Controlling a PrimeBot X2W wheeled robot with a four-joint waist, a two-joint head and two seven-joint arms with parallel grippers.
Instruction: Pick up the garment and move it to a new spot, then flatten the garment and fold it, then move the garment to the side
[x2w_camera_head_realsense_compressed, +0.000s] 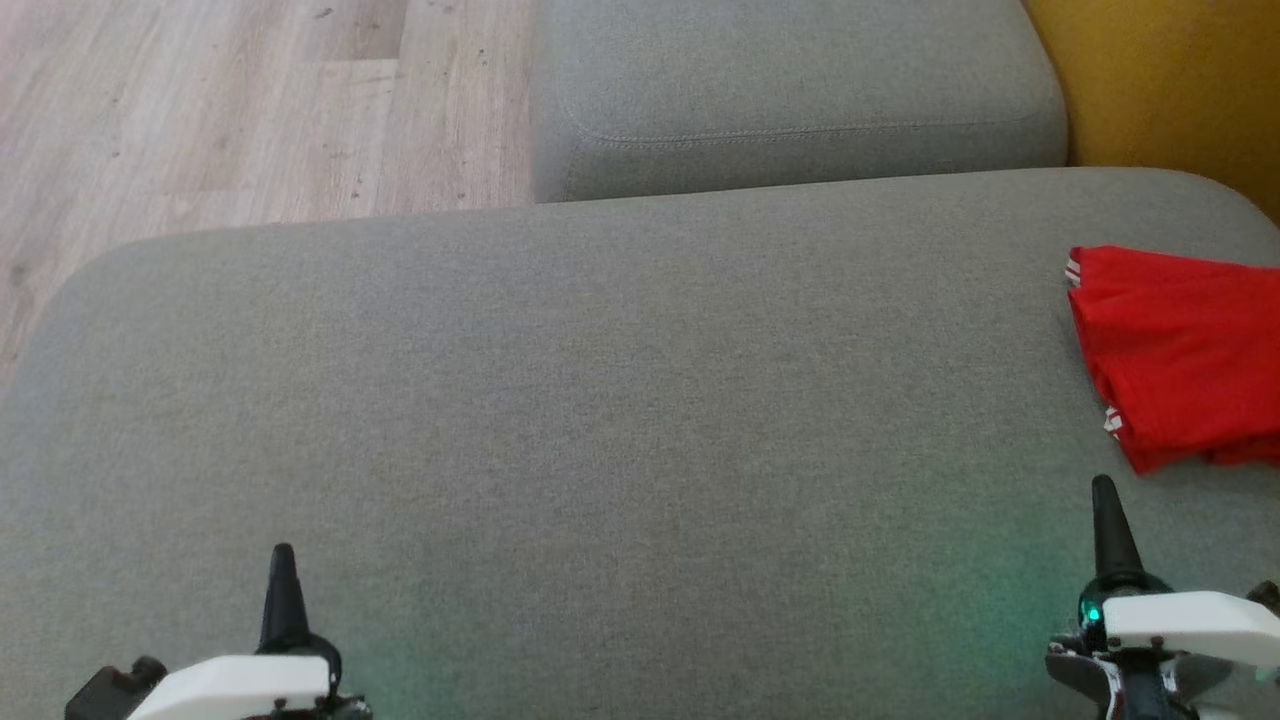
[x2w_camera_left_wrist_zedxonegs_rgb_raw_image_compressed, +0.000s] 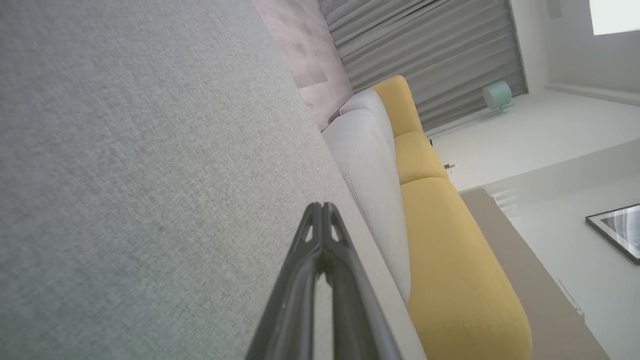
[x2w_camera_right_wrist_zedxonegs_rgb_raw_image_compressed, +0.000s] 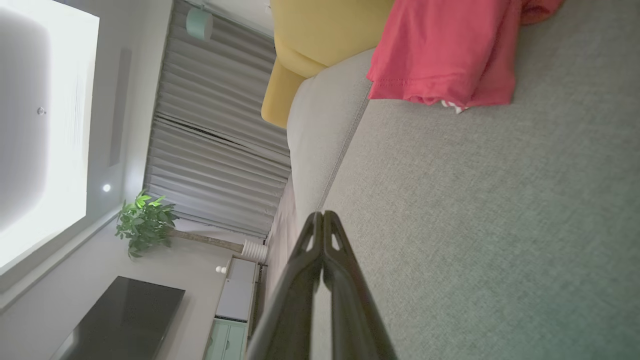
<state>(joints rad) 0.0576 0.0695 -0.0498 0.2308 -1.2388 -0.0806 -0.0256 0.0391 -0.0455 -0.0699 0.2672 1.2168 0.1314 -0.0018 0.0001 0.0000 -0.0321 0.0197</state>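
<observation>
Right fingers (x2w_camera_head_realsense_compressed: 1105, 530), pressed together, are near the red garment (x2w_camera_head_realsense_compressed: 1180, 350).

Garment (x2w_camera_head_realsense_compressed: 1180, 355) red smooth knit cloth; sofa cushion (x2w_camera_head_realsense_compressed: 600, 420) grey coarse matt weave; floor (x2w_camera_head_realsense_compressed: 200, 100) pale wood-look.

garment (x2w_camera_head_realsense_compressed: 1180, 355): right part cut off | cushion (x2w_camera_head_realsense_compressed: 600, 400): edges cut off
</observation>
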